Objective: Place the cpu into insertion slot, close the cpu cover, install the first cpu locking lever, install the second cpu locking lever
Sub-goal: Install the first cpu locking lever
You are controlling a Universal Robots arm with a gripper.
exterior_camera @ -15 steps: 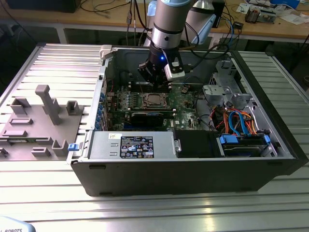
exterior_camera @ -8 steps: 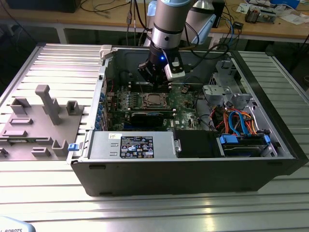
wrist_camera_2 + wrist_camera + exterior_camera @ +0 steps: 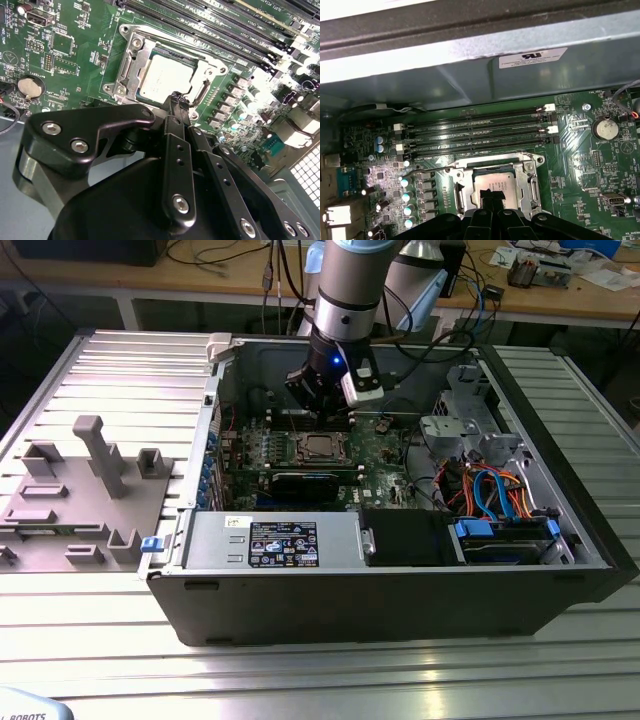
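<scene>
The cpu (image 3: 162, 80) (image 3: 492, 181) (image 3: 320, 447) lies flat in the insertion slot (image 3: 116, 90) on the green motherboard. Its dull silver top shows through the window of the cpu cover (image 3: 131, 64) (image 3: 533, 186), which lies down around it. A thin metal lever (image 3: 180, 45) (image 3: 427, 171) runs along one side of the socket. In both wrist views my black gripper (image 3: 176, 99) (image 3: 492, 194) is shut, its tips pressed together with nothing between them, right over one edge of the chip. In the exterior view the gripper (image 3: 322, 410) hangs just above the socket.
Long black memory slots (image 3: 480, 131) run beside the socket, and a coin battery (image 3: 605, 129) sits on the board. The open computer case (image 3: 400, 600) walls the board in, with cables and drive bays (image 3: 500, 500) at the exterior view's right. A grey fixture (image 3: 90, 480) stands outside.
</scene>
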